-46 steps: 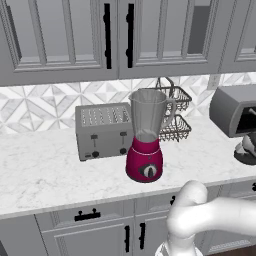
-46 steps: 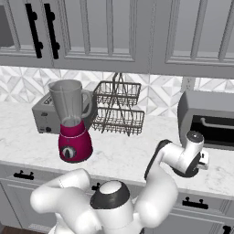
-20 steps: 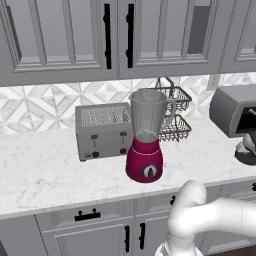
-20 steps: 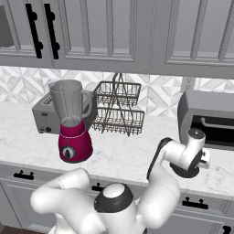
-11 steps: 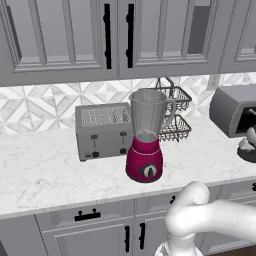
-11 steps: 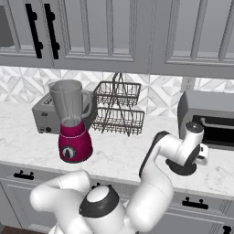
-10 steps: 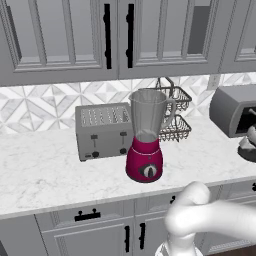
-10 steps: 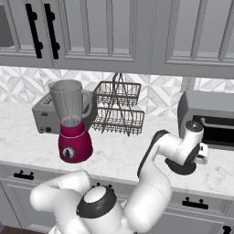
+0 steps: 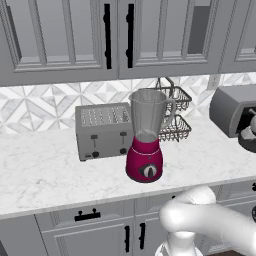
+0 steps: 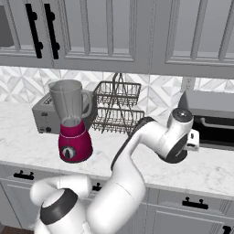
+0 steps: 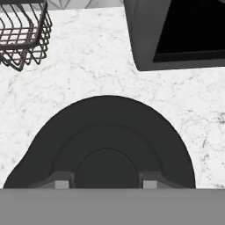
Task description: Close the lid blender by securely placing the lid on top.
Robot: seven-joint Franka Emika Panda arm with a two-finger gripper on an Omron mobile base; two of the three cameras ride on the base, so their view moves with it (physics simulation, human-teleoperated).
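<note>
My gripper clamped on dark round lid, above counter near toaster oven. Lid looks rigid, light, smooth; central knob best hold. Blender well apart, jar open.

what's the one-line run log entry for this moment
stage: lid pickup | jaws: shut on round dark lid above white marble counter beside dark oven | magenta-based blender with clear jar: open top, no lid
</note>
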